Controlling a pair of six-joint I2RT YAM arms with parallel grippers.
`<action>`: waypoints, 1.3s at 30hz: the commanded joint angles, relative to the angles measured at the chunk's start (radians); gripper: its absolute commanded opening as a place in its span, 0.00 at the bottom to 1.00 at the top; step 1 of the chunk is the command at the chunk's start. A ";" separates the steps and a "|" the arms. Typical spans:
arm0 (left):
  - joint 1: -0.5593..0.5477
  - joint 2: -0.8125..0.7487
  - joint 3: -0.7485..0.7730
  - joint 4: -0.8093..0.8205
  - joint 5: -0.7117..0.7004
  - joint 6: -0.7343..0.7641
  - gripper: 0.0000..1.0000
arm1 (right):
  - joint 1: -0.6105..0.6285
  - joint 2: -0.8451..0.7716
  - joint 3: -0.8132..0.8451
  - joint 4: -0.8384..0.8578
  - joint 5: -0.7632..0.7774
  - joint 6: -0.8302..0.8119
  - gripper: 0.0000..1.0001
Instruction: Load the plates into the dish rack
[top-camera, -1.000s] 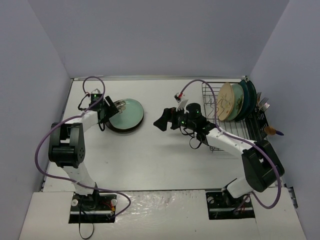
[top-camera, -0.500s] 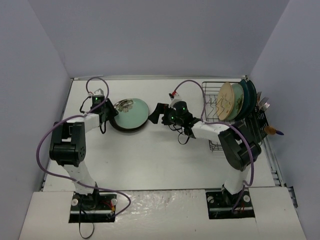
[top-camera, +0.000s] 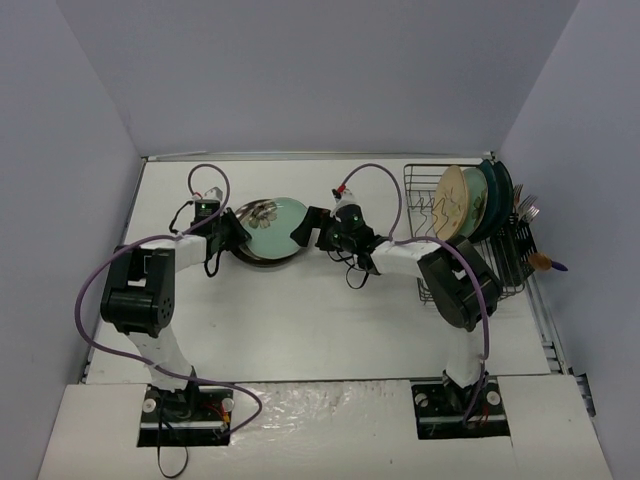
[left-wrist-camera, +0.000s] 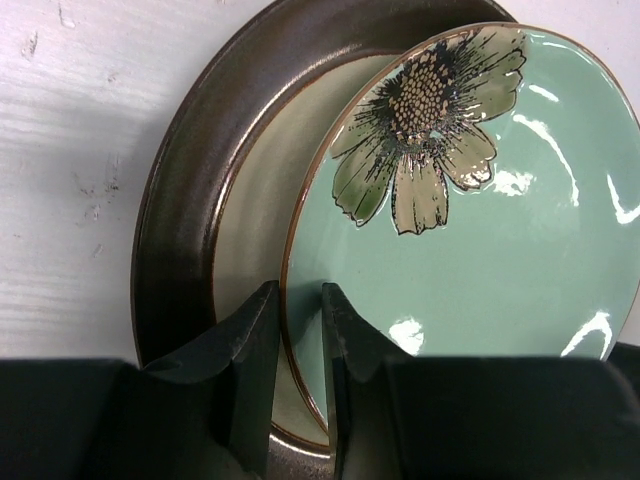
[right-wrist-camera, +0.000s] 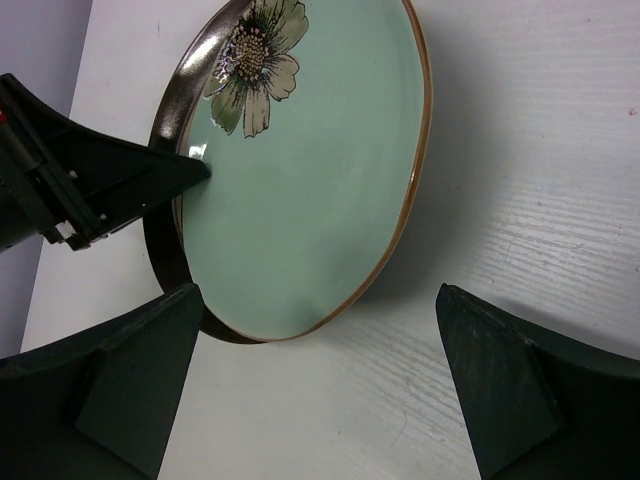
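A mint-green plate with a tan rim and flower motif (top-camera: 278, 225) is tilted up over a dark-rimmed cream plate (top-camera: 262, 257) at mid-table. My left gripper (top-camera: 236, 238) is shut on the tan rim's left edge; in the left wrist view the gripper (left-wrist-camera: 300, 340) pinches that rim of the plate (left-wrist-camera: 470, 220) above the dark-rimmed plate (left-wrist-camera: 190, 200). My right gripper (top-camera: 304, 232) is open and empty just right of the plate; in the right wrist view the gripper (right-wrist-camera: 320, 370) is wide open before the tan-rimmed plate (right-wrist-camera: 300, 170). The black dish rack (top-camera: 428, 215) at right holds a cream plate (top-camera: 452, 200) and two teal plates (top-camera: 495, 190) upright.
The rack's side cutlery holder (top-camera: 520, 240) holds forks and other utensils at the far right. Grey walls close in the table on the left, back and right. Purple cables loop over both arms.
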 joint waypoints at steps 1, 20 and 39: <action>-0.039 -0.024 -0.029 -0.102 0.033 0.039 0.11 | 0.002 0.022 0.058 0.096 0.021 0.022 1.00; -0.064 -0.057 -0.066 -0.074 0.080 0.051 0.09 | -0.008 0.122 0.125 0.123 0.017 0.035 0.81; -0.109 -0.115 -0.013 -0.154 0.033 0.106 0.09 | -0.010 0.040 0.116 0.080 0.051 -0.039 0.74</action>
